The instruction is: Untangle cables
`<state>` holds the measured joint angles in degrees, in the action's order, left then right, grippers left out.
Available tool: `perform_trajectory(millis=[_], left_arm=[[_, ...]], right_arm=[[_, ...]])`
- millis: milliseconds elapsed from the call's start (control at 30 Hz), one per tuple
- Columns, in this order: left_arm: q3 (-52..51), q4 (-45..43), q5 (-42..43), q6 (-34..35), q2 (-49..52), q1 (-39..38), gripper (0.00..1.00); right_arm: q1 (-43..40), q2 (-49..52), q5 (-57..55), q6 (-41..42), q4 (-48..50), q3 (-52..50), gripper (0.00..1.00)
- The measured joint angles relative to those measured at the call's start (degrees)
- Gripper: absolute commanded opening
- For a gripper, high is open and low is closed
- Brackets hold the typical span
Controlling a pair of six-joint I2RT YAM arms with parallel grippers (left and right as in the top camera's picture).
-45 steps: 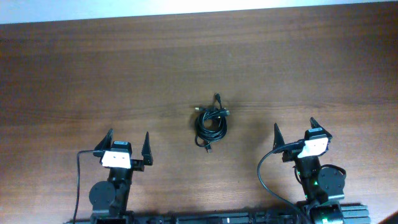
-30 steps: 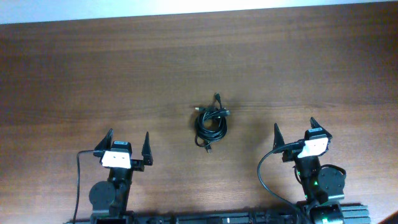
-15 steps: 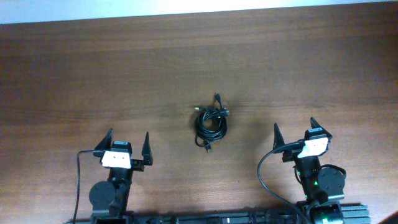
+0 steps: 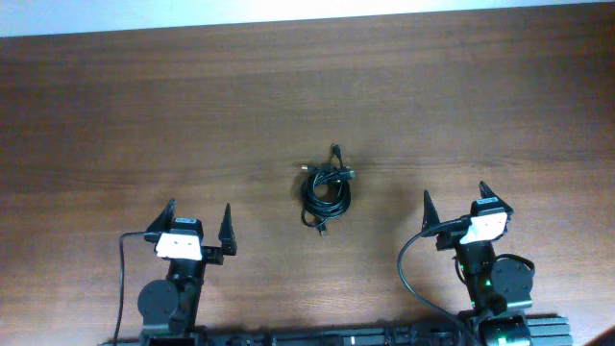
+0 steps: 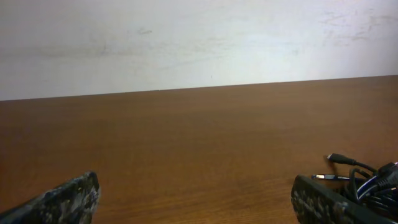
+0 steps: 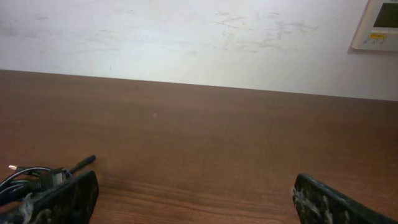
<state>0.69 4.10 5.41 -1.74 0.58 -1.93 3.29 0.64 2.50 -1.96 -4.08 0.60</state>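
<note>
The cables (image 4: 327,188) lie as one small black coiled bundle in the middle of the wooden table, plug ends sticking out at the top and bottom. The bundle shows at the right edge of the left wrist view (image 5: 367,180) and the left edge of the right wrist view (image 6: 34,175). My left gripper (image 4: 199,219) is open and empty at the front left, well apart from the bundle. My right gripper (image 4: 454,200) is open and empty at the front right, also apart from it.
The brown wooden table (image 4: 144,115) reaches back to a white wall (image 5: 199,43). A white wall panel (image 6: 379,25) shows at the top right of the right wrist view. Thick black arm wires (image 4: 408,279) loop near the right arm's base.
</note>
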Motion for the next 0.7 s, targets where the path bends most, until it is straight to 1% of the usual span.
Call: perform_trajectory(millis=[67, 200, 233, 333, 400, 567, 600, 700], left_arm=[[0.3, 1.1, 0.0, 0.0, 0.0, 0.0, 0.99], [2.6, 6.1, 0.0, 0.0, 0.2, 0.0, 0.99], [3.9, 8.2, 0.1, 0.1, 1.1, 0.0, 0.99], [7.1, 10.0, 0.2, 0.2, 4.1, 0.0, 0.99], [10.4, 12.6, 0.2, 0.2, 8.2, 0.0, 0.99], [17.4, 15.6, 0.3, 0.3, 19.3, 0.0, 0.99], [20.3, 16.3, 0.4, 0.3, 23.5, 0.0, 0.99], [26.6, 21.1, 0.6, 0.3, 31.7, 0.0, 0.99]], right_arm=[[0.0, 0.0, 0.0, 0.0, 0.0, 0.0, 0.99], [0.0, 0.0, 0.0, 0.0, 0.0, 0.0, 0.99], [0.0, 0.0, 0.0, 0.0, 0.0, 0.0, 0.99], [0.0, 0.0, 0.0, 0.0, 0.0, 0.0, 0.99], [0.0, 0.0, 0.0, 0.0, 0.0, 0.0, 0.98], [0.0, 0.0, 0.0, 0.0, 0.0, 0.0, 0.98], [0.0, 0.0, 0.0, 0.0, 0.0, 0.0, 0.98], [0.0, 0.0, 0.0, 0.0, 0.0, 0.0, 0.98]])
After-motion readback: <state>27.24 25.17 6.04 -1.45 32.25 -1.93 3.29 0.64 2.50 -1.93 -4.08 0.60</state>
